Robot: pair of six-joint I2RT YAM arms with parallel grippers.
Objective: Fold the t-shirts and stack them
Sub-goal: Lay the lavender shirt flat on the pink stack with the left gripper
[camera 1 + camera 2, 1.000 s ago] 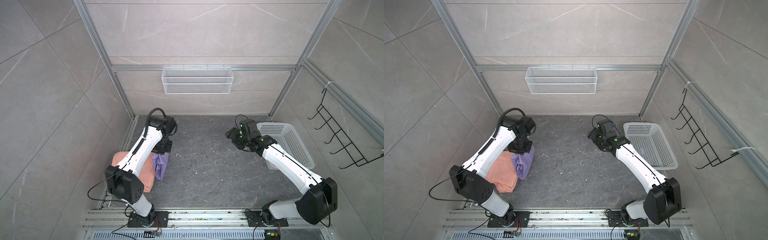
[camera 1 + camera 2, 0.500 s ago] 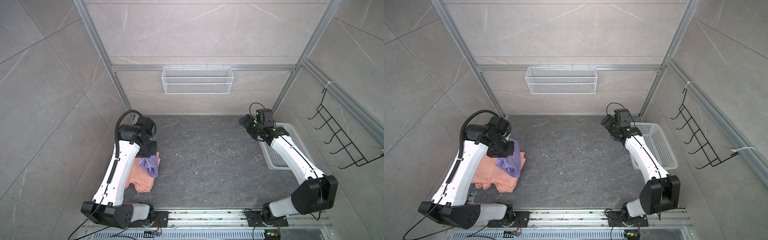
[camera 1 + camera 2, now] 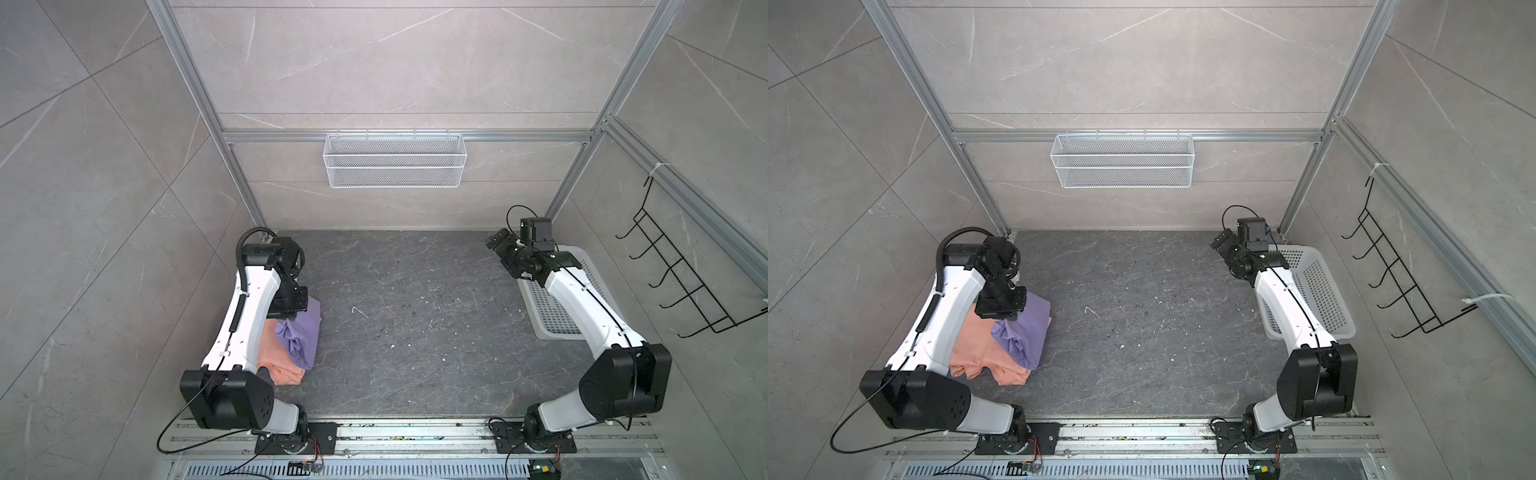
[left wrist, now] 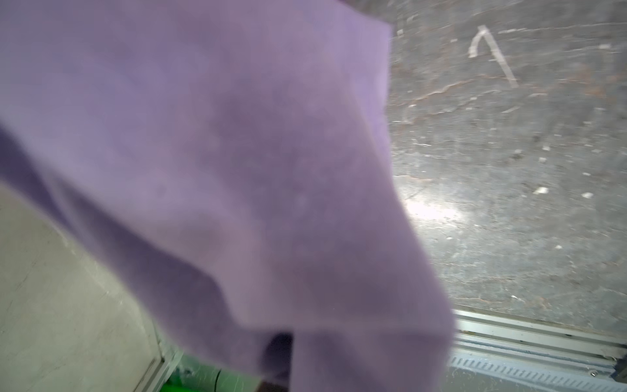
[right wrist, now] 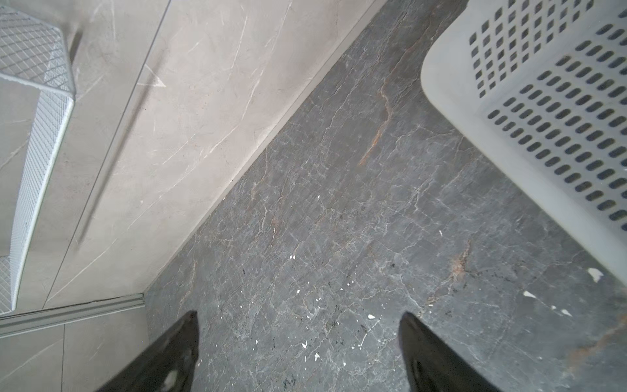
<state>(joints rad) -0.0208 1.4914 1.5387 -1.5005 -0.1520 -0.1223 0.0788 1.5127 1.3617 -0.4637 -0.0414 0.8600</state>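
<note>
On the left side of the counter (image 3: pixel 415 332), the salmon t-shirt (image 3: pixel 976 345) is lying in a loose, rumpled fold, partly under the left arm. The lavender t-shirt (image 3: pixel 1023 332) is resting on its right half, bunched and creased rather than squared. The left claw (image 3: pixel 290 319) is hovering right over that lavender cloth. Its tips are hiding beneath the wrist, but it is closed, and the purple fabric draping across the left wrist view suggests it is pinching the shirt. Over to the right, the right claw (image 5: pixel 298 342) is hanging wide and empty above bare counter, just beside the white basket (image 3: pixel 1304 249). By my judgement the stack is forming, with release and tidying of the lavender shirt left to do.
</note>
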